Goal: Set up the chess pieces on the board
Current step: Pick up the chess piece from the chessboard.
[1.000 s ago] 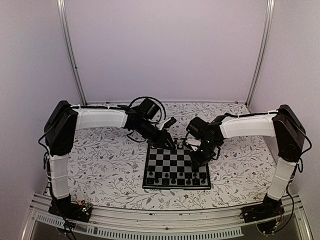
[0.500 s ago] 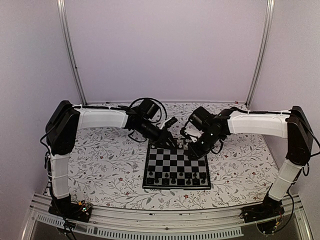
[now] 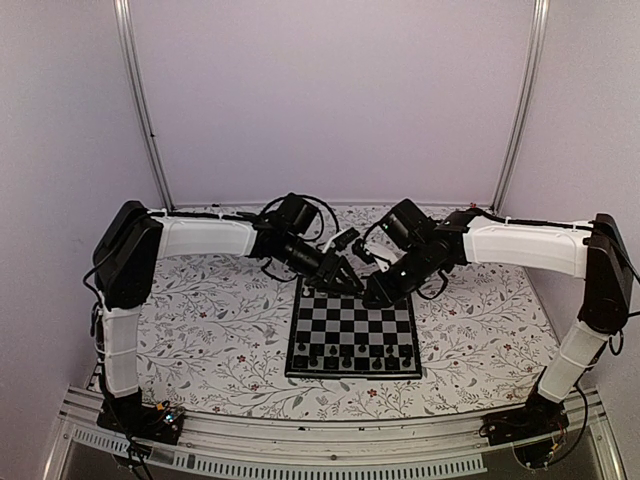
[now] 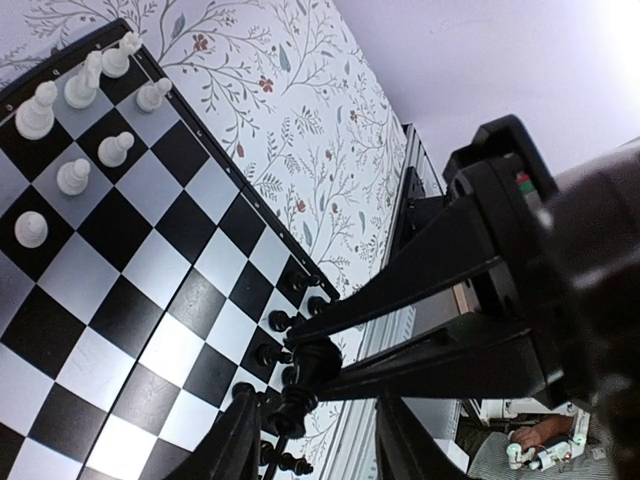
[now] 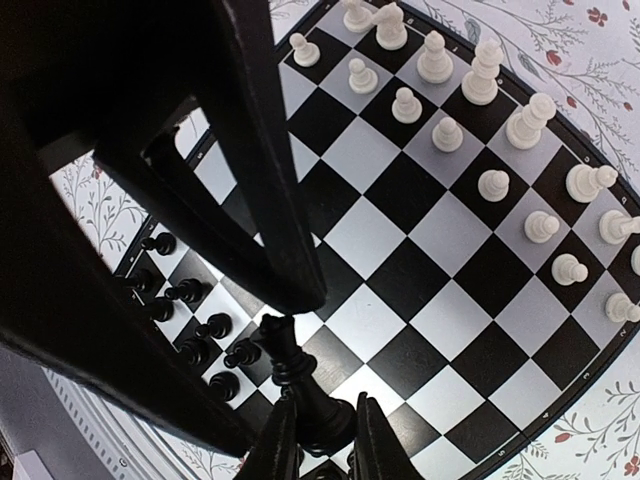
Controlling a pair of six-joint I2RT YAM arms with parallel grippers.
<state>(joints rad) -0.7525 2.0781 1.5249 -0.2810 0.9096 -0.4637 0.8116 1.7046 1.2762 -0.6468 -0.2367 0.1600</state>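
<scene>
white pieces (image 5: 447, 133) ranked at board (image 5: 440, 230) far edge | black pieces (image 5: 195, 350) incomplete, near edge | right gripper (image 5: 322, 420) clamps black piece (image 5: 290, 360) | left gripper (image 4: 315, 405) jaws apart

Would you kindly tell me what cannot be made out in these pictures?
- Top view: left hand and right hand cover the board's far rows; black pieces too small to identify.
- Right wrist view: left hand's fingers hide part of the board.
- Left wrist view: edges crop the board.
</scene>
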